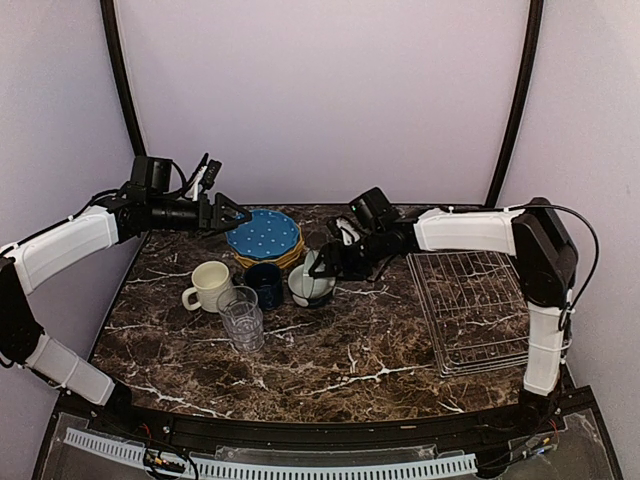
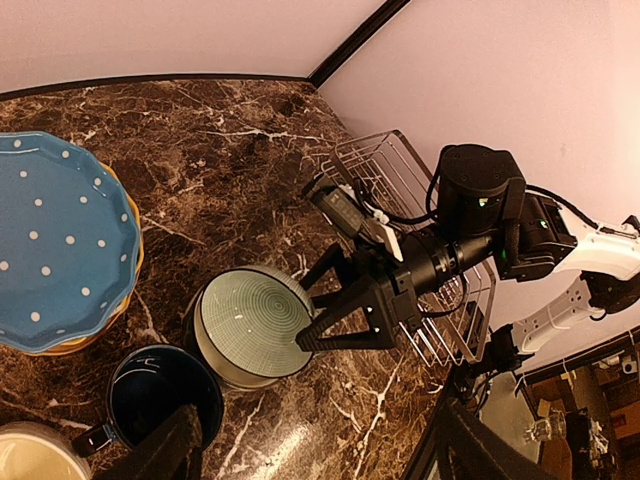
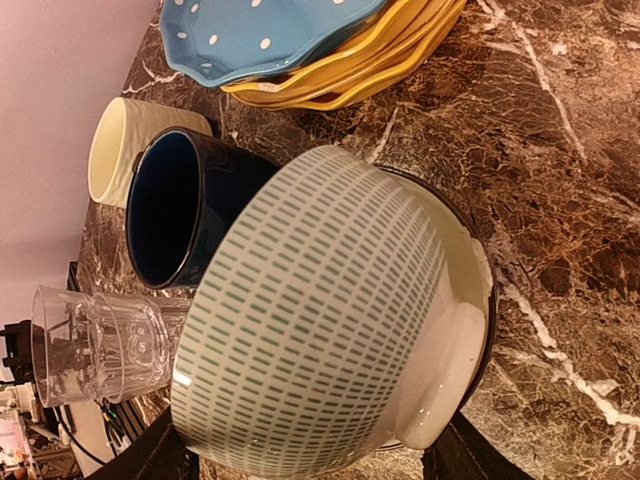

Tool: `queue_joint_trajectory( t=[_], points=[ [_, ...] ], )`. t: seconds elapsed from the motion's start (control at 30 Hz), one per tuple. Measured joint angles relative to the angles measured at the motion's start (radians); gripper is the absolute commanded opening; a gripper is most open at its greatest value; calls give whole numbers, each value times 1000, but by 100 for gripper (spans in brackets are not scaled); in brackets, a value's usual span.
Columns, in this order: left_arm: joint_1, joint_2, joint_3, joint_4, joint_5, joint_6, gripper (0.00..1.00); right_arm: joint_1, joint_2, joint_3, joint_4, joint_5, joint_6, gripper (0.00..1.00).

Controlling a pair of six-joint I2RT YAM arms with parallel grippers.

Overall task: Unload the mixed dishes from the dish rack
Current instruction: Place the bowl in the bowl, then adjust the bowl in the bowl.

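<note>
The silver wire dish rack [image 1: 470, 310] lies at the right with no dishes in it; it also shows in the left wrist view [image 2: 385, 165]. My right gripper [image 1: 322, 262] is shut on a teal-and-white bowl [image 3: 320, 320], held tilted over a dark-rimmed bowl [image 3: 487, 330] on the table. The blue dotted plate [image 1: 263, 235] tops a stack of yellow plates [image 3: 380, 70]. The cream mug [image 1: 208, 285], dark blue cup [image 1: 265, 283] and glass tumbler [image 1: 242, 318] stand left of the bowl. My left gripper [image 1: 232, 213] is open and empty, raised beside the plates.
The marble table's [image 1: 350, 350] front edge runs along a black rail. Lilac walls close the back and sides. The right arm [image 1: 470, 230] reaches across above the rack's far end.
</note>
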Motion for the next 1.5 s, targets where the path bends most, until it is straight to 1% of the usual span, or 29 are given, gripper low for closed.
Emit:
queue_joint_trajectory(
  t=[0.07,0.17,0.27,0.5,0.6,0.77,0.9,1.0,1.17,1.3,1.4,1.47,1.5],
  points=[
    [0,0,0,0,0,0,79,4,3,16,-18,12,-8,75],
    [0,0,0,0,0,0,79,13,4,42,-53,38,-28,89],
    [0,0,0,0,0,0,79,21,4,82,-98,86,-39,98],
    [0,0,0,0,0,0,79,39,15,221,-232,240,-91,98],
    [0,0,0,0,1,0,79,64,59,313,-296,309,-111,90],
    [0,0,0,0,1,0,79,117,187,484,-428,464,-108,77],
    [0,0,0,0,1,0,79,141,236,518,-514,575,-93,52],
    [0,0,0,0,1,0,79,143,237,520,-536,618,-81,42],
    [0,0,0,0,1,0,79,138,236,520,-536,599,-65,23],
    [0,0,0,0,1,0,79,127,232,498,-512,544,-45,16],
    [0,0,0,0,1,0,79,110,220,454,-490,477,-20,5],
    [0,0,0,0,1,0,79,95,209,412,-463,429,1,3],
    [0,0,0,0,1,0,79,83,196,376,-434,381,22,7]
  ],
)
